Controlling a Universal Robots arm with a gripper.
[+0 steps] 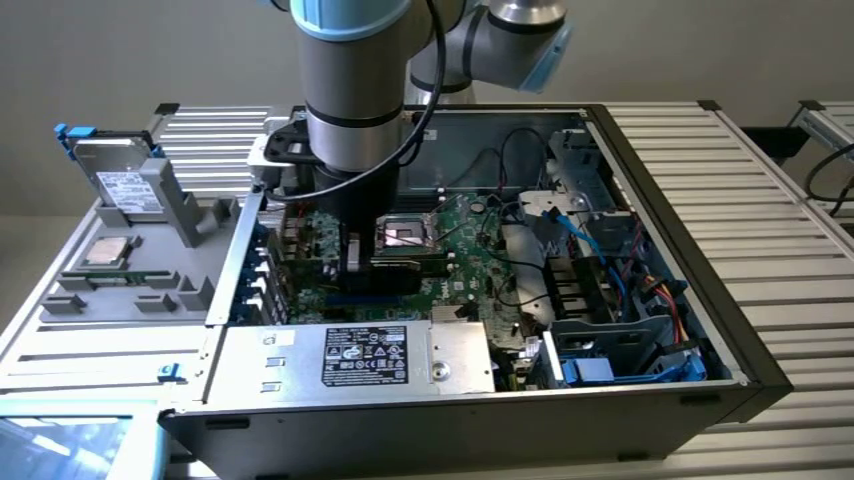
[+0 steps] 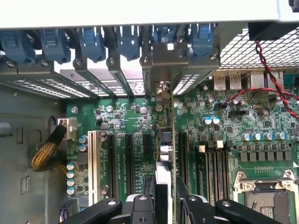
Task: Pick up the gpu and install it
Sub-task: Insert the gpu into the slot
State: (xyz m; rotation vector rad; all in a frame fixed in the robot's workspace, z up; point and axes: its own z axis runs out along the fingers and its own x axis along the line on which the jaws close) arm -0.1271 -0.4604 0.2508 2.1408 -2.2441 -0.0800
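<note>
One gripper [image 2: 163,198] is clamping the one gpu [image 2: 164,149] between its two black fingers [image 2: 183,191], the card standing edge-on over the expansion slots of the single motherboard [image 2: 135,116]; whether it is seated in a slot is hard to tell. Beyond it, six blue clips [image 2: 91,39] are lining the case's rear wall, the card's silver bracket reaching just under them. In the exterior view the one arm [image 1: 350,90] is pointing straight down into the one open computer case [image 1: 695,250], which is holding a power supply [image 1: 360,360] at its near edge and the motherboard behind. One grey tray [image 1: 80,345] is sitting beside the case, at the exterior view's left, carrying one hard drive [image 1: 123,185]
</note>
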